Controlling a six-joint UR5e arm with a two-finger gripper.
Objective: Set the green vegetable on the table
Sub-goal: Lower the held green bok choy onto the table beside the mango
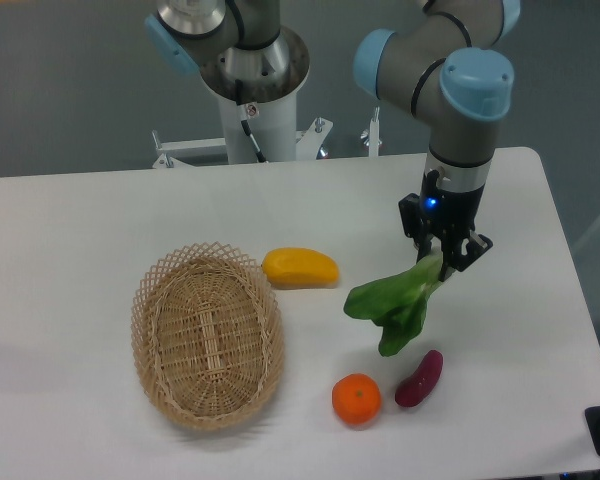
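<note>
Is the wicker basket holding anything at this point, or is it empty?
Empty. The basket shows only bare weave inside; the green vegetable hangs from the gripper off to its right.

Open table (520, 300) right of eggplant (419, 378)

A robotics lab — a pedestal-mounted arm (460, 110) stands at a bare white worktop (80, 230), toy produce and a wicker basket (207, 335) laid out, grey floor behind.

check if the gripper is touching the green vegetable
Touching. The fixed camera shows the gripper shut on the pale stem end of the green vegetable, whose leaves hang down from the fingers.
</note>
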